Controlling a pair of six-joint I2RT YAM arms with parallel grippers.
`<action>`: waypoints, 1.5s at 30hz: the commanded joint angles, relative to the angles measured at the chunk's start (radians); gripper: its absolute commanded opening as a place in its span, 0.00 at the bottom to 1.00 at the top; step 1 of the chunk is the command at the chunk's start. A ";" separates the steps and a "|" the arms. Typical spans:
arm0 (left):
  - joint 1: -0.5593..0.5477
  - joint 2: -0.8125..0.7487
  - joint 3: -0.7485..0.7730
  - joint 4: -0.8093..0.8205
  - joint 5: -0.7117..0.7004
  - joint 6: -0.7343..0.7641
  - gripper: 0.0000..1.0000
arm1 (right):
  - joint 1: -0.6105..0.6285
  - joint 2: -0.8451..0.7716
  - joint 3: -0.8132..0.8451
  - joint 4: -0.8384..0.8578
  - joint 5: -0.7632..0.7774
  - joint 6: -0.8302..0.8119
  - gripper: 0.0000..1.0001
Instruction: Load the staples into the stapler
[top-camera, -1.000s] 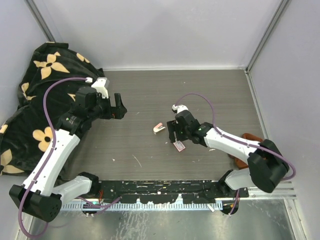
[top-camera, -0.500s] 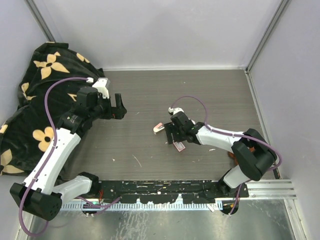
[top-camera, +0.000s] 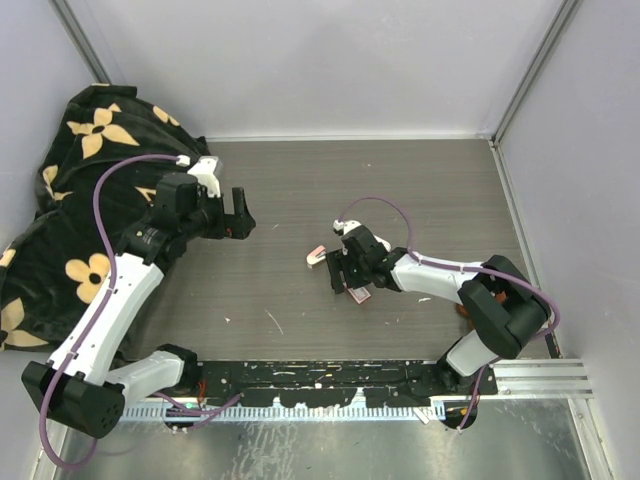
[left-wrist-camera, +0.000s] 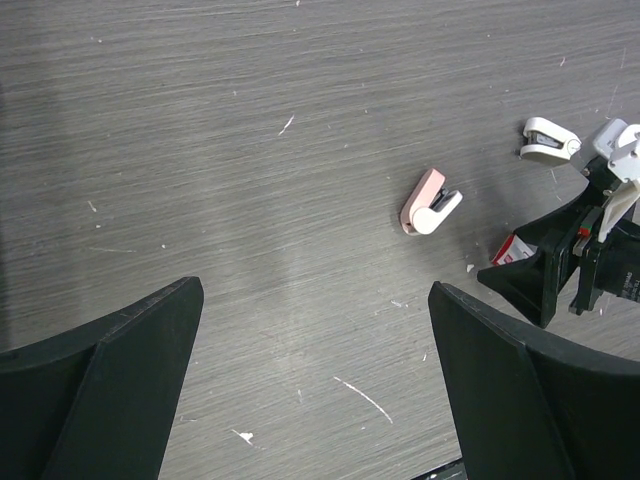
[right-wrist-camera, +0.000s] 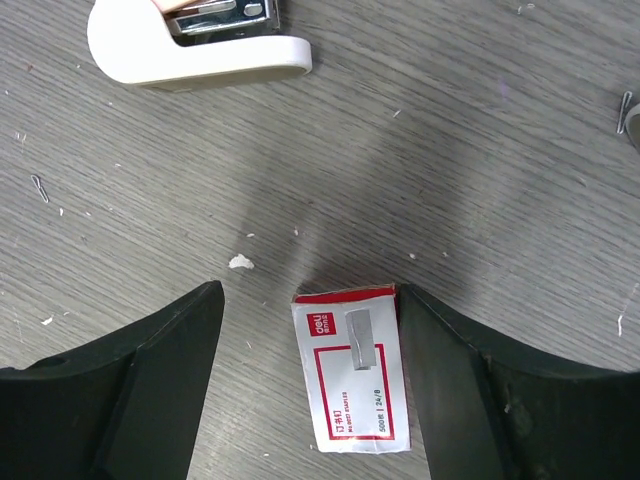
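Observation:
The staples box (right-wrist-camera: 352, 370), red-and-white and flat, lies shut on the table between my right gripper's (right-wrist-camera: 310, 320) open fingers, its right edge against the right finger. It also shows in the top view (top-camera: 358, 294) and the left wrist view (left-wrist-camera: 514, 248). A small white-and-pink stapler (top-camera: 317, 256) lies just left of the right gripper (top-camera: 345, 275); it also shows in the right wrist view (right-wrist-camera: 195, 45) and the left wrist view (left-wrist-camera: 430, 203). My left gripper (top-camera: 238, 215) hangs open and empty above the table (left-wrist-camera: 315, 295), well left of the stapler. A loose staple strip shows on top of the staples box.
A black blanket with tan flowers (top-camera: 60, 200) is heaped at the far left. A small white piece (left-wrist-camera: 548, 142) lies beyond the right gripper. A brown object (top-camera: 462, 312) peeks out by the right arm. White walls close the back and sides.
My right gripper has shifted a little left and nearer the stapler, staying over the staples box. The left arm has barely moved.

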 joint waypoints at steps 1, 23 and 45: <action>0.003 -0.001 0.017 0.025 0.022 0.004 0.98 | 0.012 -0.012 -0.008 0.037 -0.070 -0.026 0.75; -0.049 0.008 -0.016 0.073 0.170 -0.012 0.98 | 0.130 -0.140 -0.150 0.006 -0.310 0.149 0.74; -0.746 0.162 -0.320 0.553 -0.295 -0.371 0.95 | -0.328 -0.573 -0.238 -0.151 -0.145 0.278 0.69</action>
